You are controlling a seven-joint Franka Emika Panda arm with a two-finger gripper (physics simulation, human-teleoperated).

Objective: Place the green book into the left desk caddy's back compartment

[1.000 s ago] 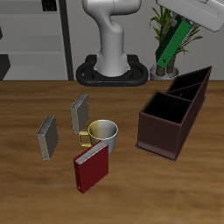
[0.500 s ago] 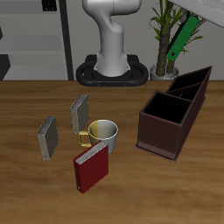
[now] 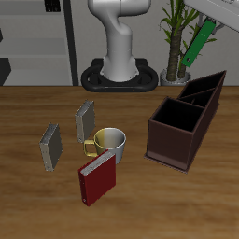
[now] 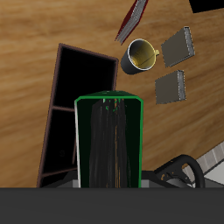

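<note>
Green book (image 3: 199, 44) in fingers (image 3: 213, 21), tilted, high above left desk caddy (image 3: 186, 125)

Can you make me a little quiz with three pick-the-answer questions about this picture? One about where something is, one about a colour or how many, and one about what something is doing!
1. Where is the green book?
A. lying on the table
B. held up in the air above the caddy
C. inside the mug

2. How many grey books stand on the table?
A. two
B. four
C. none

3. What is in the caddy's back compartment?
A. the red book
B. the mug
C. nothing yet

Answers:
1 B, the gripper holds the book high over the caddy.
2 A, one grey book stands behind the mug and another beside it.
3 C, the compartment shows only its black inside, and the red book stands on the table.
</note>
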